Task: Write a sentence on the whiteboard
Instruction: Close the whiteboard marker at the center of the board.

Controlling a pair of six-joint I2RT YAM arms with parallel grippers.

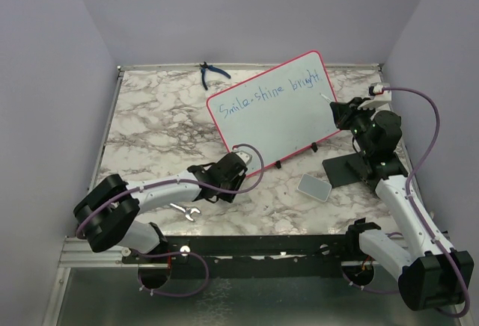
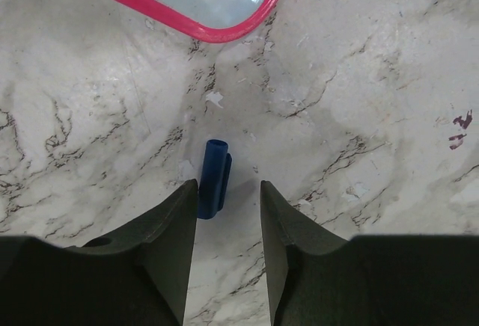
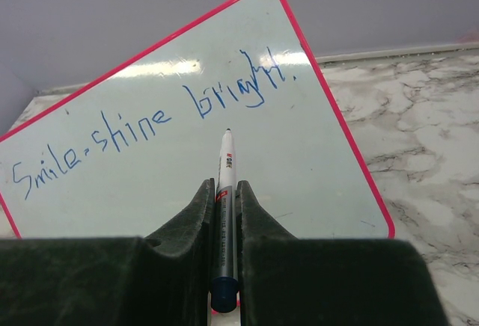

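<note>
We see right fingers (image 3: 193, 225) clenched on a marker (image 3: 225, 180) facing the whiteboard (image 3: 322, 184) sentence (image 3: 146, 125), left fingers (image 2: 168, 229) parted around a blue cap (image 2: 213, 180).

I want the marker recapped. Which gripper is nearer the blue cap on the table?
Left. The left gripper is right over the cap; the right gripper holds the marker at the whiteboard.

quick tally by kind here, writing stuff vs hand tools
writing stuff: 4 (whiteboard, marker, blue cap, eraser)
hand tools: 2 (pliers, wrench)
total: 6
</note>
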